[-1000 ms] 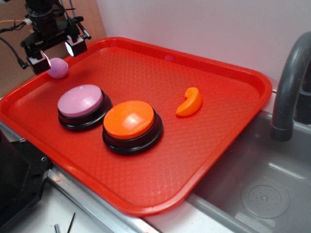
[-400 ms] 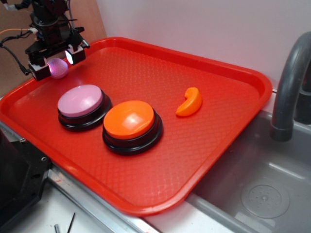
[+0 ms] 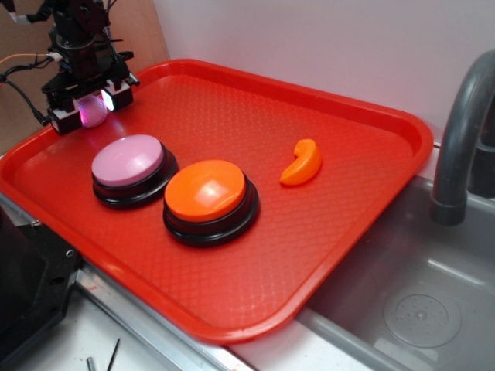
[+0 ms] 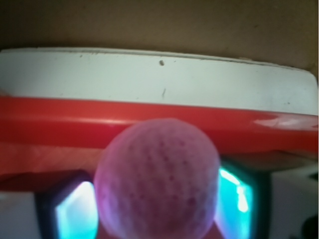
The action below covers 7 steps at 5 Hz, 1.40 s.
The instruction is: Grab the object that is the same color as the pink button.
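Tray [image 3: 363, 124] is sitting on the counter, with the sink [image 3: 418, 309] lying to its right and the faucet [image 3: 462, 131] standing at the tray's right edge. Two buttons are sitting side by side on the tray's front-left part: pink button [image 3: 128, 161] to the left, second button [image 3: 206, 191] touching it on the right. Curved piece [image 3: 302, 162] is lying to the right of both, apart. Ball [image 3: 93, 112] [image 4: 157, 181] is sitting at the tray's far-left edge, behind the pink button, near the rim, between the fingers of the gripper [image 3: 87, 107].
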Motion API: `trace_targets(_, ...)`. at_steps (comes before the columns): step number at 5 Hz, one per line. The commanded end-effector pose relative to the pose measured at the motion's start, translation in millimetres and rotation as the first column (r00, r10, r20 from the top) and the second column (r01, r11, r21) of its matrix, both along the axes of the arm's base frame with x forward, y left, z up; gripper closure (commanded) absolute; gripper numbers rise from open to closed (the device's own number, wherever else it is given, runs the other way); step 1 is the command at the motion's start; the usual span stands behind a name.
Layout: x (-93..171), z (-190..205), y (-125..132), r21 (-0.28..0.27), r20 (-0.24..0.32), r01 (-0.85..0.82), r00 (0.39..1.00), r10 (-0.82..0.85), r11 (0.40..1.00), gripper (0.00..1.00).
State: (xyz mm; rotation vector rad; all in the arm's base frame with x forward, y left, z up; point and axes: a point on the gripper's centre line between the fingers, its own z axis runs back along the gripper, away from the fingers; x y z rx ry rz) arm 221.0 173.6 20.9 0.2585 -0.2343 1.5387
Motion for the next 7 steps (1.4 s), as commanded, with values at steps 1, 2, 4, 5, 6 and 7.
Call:
trace_targets(1, 3, 25, -5, -0.042, 0.082, 0.119, 0.990, -0.115, 0.992, 1.00)
trace_targets(2, 5, 47, -17, -0.103, 0.127, 0.220, 0.970, -0.207, 0.970, 1.00)
trace_targets(4, 17, 108, -83, -0.321, 0.150, 0.629, 0.772, -0.618, 0.708, 1.00)
trace_targets(5, 12, 132, -109, -0.324, 0.147, 0.783, 0.596, -0.790, 0.531, 1.00)
trace_targets(6, 1, 160, -134, -0.281, 0.152, 0.895, 0.399, -0.904, 0.347, 1.00)
trace_targets(7, -13, 184, -151, -0.260, 0.177, 0.941, 0.269, -0.947, 0.218, 1.00)
